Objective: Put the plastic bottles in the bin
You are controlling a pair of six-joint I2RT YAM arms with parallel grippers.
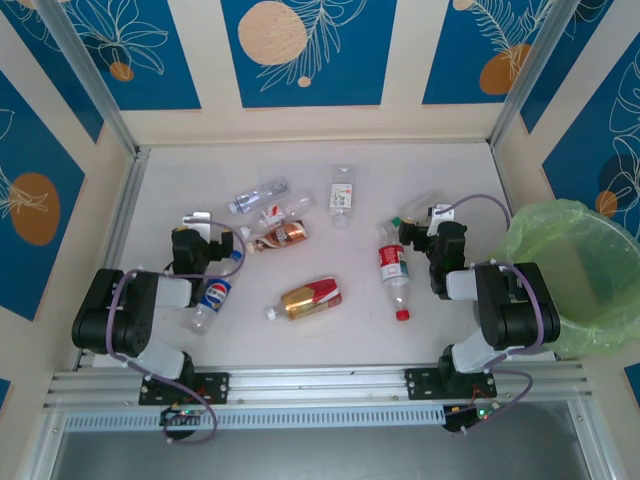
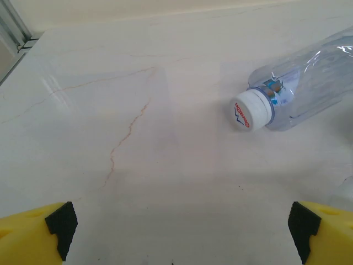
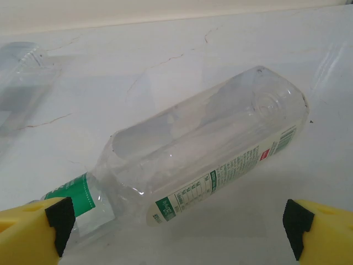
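Arms folded low — left hand (image 1: 197, 222) spread wide and empty, white-capped bottle (image 2: 298, 83) just ahead to its right. Right hand (image 1: 428, 222) equally wide, green-labelled bottle (image 3: 209, 149) lying ungripped before its fingers. More plastic bottles (image 1: 310, 297) litter the pale veined table (image 1: 450, 170) — bin (image 1: 560, 212) at its right edge, blue patterned walls (image 1: 305, 50) behind.

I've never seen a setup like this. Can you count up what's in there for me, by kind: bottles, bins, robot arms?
Plastic bottles: 8 (a few in the middle lie close together, so this is my best reading)
Bin: 1
Robot arms: 2
Total: 11
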